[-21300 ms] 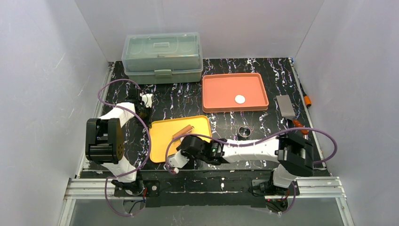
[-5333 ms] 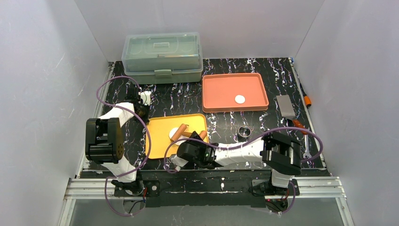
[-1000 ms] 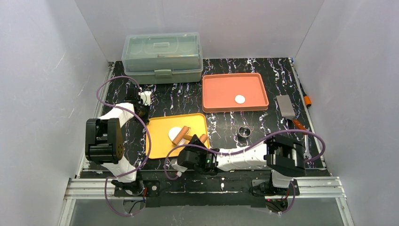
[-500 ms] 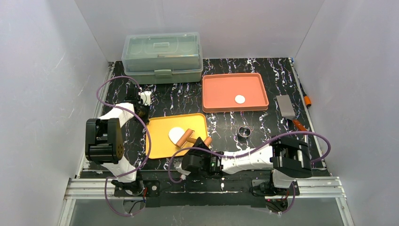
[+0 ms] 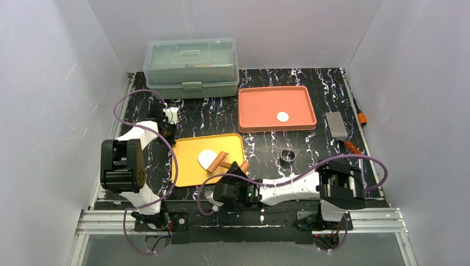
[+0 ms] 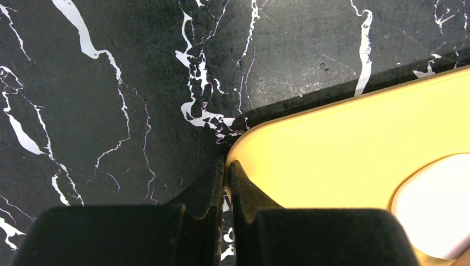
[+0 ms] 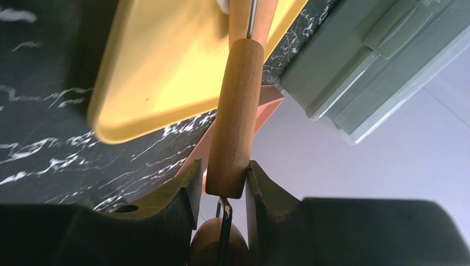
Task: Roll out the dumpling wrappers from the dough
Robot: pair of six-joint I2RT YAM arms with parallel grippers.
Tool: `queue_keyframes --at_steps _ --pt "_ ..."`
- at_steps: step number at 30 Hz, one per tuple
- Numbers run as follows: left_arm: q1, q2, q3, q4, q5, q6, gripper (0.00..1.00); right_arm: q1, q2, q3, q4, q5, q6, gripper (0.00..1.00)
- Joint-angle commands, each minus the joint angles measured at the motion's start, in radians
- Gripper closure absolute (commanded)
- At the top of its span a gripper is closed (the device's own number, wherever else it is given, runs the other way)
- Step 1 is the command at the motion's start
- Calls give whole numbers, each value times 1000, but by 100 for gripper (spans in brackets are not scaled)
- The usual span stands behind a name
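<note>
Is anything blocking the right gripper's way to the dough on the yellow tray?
Nothing visible blocks it. The right gripper grips the rolling pin by its handle, and its roller lies on the edge of the dough in the yellow tray.

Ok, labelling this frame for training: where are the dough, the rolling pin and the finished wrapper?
dough [image 5: 204,157], top view, bare left part of the sheet.
rolling pin [image 7: 235,119], right wrist view, middle of the wooden handle.
finished wrapper [image 5: 282,116], top view, centre of the disc.

dough [image 5: 205,157] white | tray [image 5: 187,164] yellow | rolling pin [image 5: 217,162] tan | table [image 5: 260,145] black (white-veined)
</note>
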Motion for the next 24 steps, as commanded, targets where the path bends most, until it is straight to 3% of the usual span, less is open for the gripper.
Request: queue_keyframes --at_steps 1,14,24 --pt "-6 20 -26 -37 8 15 100 34 -7 -86 -277 -183 47 99" --pt "-6 18 -27 -40 3 16 100 -21 115 18 -102 -163 -92 99" --pt "-6 14 -29 -36 3 18 100 26 30 -77 -242 -154 31 99"
